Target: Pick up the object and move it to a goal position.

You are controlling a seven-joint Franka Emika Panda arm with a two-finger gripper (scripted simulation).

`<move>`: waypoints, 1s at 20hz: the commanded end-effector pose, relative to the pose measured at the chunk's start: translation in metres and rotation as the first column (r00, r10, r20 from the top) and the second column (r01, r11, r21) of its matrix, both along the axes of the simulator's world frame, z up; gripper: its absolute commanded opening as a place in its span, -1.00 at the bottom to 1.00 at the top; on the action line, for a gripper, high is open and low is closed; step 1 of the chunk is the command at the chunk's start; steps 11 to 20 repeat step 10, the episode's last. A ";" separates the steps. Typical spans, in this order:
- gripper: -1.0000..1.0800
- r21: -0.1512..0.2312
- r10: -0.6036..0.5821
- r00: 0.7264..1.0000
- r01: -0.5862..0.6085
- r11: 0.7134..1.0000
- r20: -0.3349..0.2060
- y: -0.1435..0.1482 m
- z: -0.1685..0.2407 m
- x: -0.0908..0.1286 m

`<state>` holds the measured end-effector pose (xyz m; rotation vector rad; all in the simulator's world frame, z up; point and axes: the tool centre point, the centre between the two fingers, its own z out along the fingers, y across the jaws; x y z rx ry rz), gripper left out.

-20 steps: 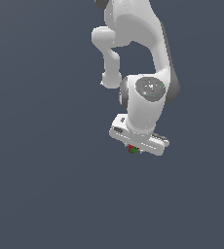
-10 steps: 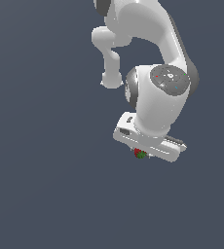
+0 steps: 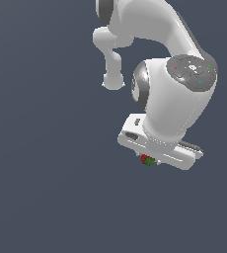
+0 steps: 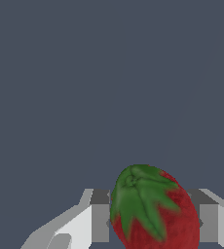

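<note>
The object is a small red lump with a green part, a strawberry (image 3: 146, 159). In the exterior view it peeks out just under the white gripper bar (image 3: 160, 148). In the wrist view the strawberry (image 4: 155, 209) fills the space between the two fingers (image 4: 100, 221), with its green leafy top facing the camera. My gripper (image 4: 155, 222) is shut on the strawberry and holds it in the air above the grey ground. The fingertips just show below the bar in the exterior view.
The white arm (image 3: 150, 29) reaches down from the top of the exterior view. Plain grey ground (image 3: 46, 173) lies all around. No other object shows.
The arm has risen toward the camera and shifted to the exterior view's right, looking larger, with the strawberry still held under the bar.
</note>
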<state>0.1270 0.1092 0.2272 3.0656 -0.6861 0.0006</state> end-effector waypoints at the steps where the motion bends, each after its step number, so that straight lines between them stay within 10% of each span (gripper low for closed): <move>1: -1.00 0.000 0.000 1.000 0.000 1.000 0.000 0.001 0.004 0.004; 20: -1.00 0.000 -0.001 1.000 0.001 1.000 0.000 0.002 0.010 0.010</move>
